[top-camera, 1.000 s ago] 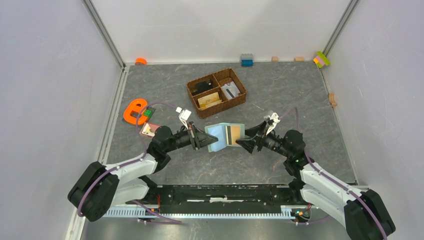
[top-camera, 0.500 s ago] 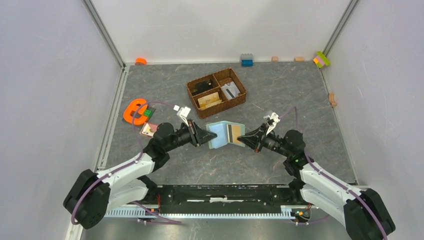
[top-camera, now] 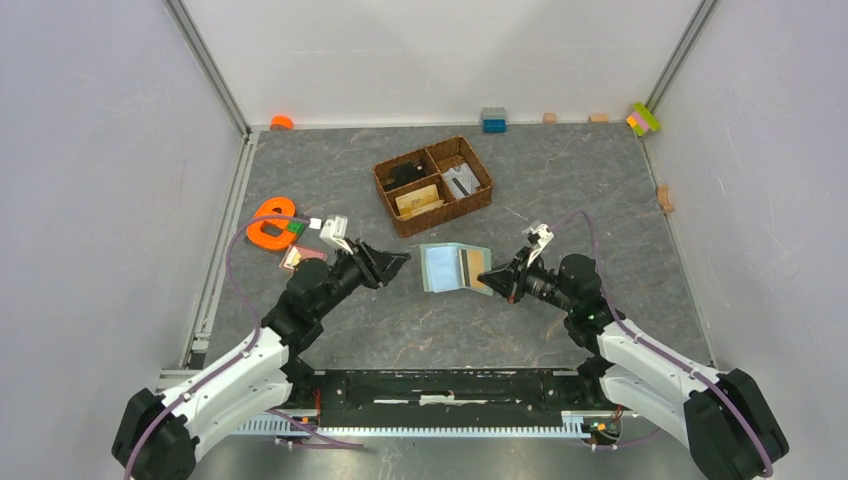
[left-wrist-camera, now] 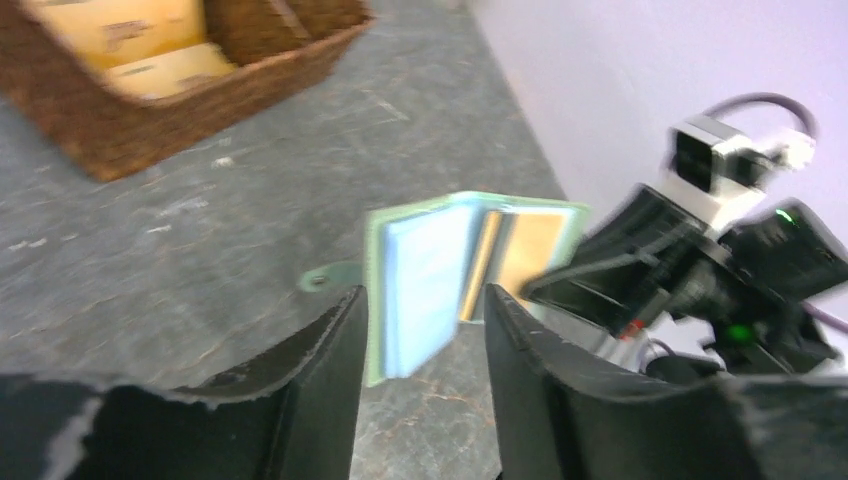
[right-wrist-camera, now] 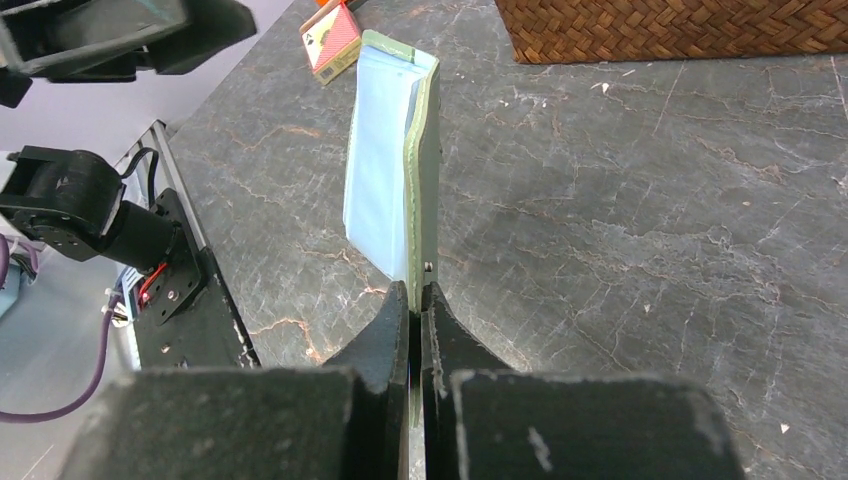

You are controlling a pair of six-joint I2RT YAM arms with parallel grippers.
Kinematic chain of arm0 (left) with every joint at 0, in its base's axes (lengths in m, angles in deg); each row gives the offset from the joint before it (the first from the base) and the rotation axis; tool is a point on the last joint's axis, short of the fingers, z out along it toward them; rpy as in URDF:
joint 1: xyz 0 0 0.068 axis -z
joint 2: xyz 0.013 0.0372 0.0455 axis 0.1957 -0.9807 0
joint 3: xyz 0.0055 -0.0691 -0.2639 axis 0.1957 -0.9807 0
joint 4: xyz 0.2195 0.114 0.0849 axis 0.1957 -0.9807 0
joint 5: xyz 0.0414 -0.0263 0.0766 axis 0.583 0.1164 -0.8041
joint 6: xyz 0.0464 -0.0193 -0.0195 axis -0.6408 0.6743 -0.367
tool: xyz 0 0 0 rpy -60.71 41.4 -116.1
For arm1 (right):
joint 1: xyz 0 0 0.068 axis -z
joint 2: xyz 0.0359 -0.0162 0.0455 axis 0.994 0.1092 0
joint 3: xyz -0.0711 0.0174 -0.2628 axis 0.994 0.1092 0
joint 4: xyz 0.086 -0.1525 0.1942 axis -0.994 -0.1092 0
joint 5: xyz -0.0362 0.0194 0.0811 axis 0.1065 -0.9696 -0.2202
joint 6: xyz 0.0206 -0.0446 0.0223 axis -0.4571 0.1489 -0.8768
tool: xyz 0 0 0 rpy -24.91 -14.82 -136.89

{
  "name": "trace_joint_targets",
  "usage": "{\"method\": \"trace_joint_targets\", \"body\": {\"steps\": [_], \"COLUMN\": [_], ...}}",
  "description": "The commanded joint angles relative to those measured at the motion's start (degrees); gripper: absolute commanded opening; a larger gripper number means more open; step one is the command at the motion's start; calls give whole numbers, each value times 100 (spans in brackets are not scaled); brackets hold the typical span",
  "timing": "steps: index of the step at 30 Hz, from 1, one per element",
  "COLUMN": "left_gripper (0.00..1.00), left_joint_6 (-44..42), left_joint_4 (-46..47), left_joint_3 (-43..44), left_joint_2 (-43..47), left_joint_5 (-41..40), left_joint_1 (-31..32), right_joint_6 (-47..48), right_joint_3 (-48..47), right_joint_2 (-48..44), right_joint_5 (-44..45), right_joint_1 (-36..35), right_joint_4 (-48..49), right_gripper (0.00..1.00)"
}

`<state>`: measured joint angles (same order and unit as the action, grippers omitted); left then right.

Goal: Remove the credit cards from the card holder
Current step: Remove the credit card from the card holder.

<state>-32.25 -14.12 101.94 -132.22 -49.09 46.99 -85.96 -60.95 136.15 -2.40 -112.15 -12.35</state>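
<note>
Card holder, one, open, in right pincer; one tan card showing.

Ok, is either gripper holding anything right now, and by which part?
The right gripper pinches the open sage-green bifold card holder by the outer edge of its right-hand flap. The left gripper is open and holds nothing.
</note>
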Motion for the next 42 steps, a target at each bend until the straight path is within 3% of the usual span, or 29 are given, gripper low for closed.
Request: {"method": "trace_joint_targets", "body": {"steps": [1,3,6,18,28,40,42], "left_gripper": [43,34,31,38,43,15,9], "left_joint_6": [-307,-345,-288,-41,55,599,632], "left_joint_4": [1826,1951,2238,2772,3007,4318,4444], "left_joint_3": [-308,-82,93,297,244,125,96], "left_joint_2": [-181,-580,-1175,-2122,-2149,-2438,-2413], "left_joint_5": [1460,1916,2268,2603,2657,3388,3432], "left_joint_1": [73,174,307,612,614,615,613], "right_joint_6": [19,-102,-330,-960,-1294,-1752,-1739], "right_joint_3": [-266,-240,-201,-129,-96,-20,-20], "right_joint_2": [-18,-2,76,243,369,640,666], "right_joint_5": [-76,-238,-610,-1450,-1821,-2084,-2060], "right_joint_1": [12,12,11,-13,-128,-150,-147], "right_joint_4": [258,451,802,1788,2391,3106,3089], "right_gripper": [0,0,0,0,0,0,5]}}
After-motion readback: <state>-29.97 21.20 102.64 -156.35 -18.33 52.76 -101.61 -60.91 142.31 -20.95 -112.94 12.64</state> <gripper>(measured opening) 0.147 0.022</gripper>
